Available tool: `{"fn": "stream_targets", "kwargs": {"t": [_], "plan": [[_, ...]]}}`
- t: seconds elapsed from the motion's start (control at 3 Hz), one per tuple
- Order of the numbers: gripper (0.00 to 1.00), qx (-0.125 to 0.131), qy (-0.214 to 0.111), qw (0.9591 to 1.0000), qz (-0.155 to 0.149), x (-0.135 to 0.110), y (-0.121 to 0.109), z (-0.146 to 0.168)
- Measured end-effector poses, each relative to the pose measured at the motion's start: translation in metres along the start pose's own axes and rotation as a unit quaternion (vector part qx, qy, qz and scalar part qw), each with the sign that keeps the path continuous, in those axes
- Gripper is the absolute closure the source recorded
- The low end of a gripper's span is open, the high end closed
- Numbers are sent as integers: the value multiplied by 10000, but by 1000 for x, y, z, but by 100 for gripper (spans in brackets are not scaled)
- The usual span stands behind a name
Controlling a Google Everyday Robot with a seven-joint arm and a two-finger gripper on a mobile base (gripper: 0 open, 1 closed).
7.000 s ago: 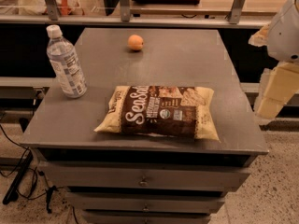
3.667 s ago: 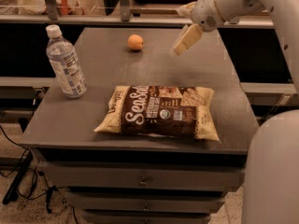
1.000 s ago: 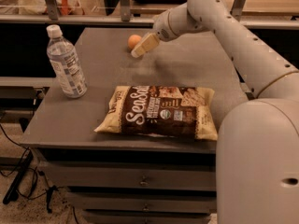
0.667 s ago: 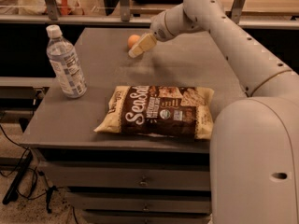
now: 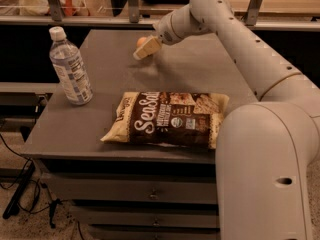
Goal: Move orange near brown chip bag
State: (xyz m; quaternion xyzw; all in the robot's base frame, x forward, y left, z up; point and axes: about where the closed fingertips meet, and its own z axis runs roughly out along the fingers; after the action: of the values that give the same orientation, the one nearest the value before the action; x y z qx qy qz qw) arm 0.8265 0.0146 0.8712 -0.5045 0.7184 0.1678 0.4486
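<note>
The orange (image 5: 141, 40) lies at the far middle of the grey table top (image 5: 90, 124); only its upper part shows behind the gripper. My gripper (image 5: 143, 49) hangs at the end of the white arm, right at the orange and covering its front. The brown chip bag (image 5: 167, 119) lies flat near the table's front edge, dark brown with white script and pale ends, well in front of the orange.
A clear water bottle (image 5: 70, 66) with a white cap stands upright at the table's left side. The arm's large white body (image 5: 265, 174) fills the right foreground. Drawers sit under the table top. Shelving with a metal rail runs behind the table.
The gripper has moved left and slightly down onto the orange, now covering most of it. The orange, bag and bottle have stayed in place.
</note>
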Motion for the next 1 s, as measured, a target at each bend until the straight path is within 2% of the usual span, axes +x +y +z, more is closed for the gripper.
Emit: {"fn": "stream_targets", "kwargs": {"t": [1.0], "plan": [[88,-97,60,9999,-6,1,4,6]]}}
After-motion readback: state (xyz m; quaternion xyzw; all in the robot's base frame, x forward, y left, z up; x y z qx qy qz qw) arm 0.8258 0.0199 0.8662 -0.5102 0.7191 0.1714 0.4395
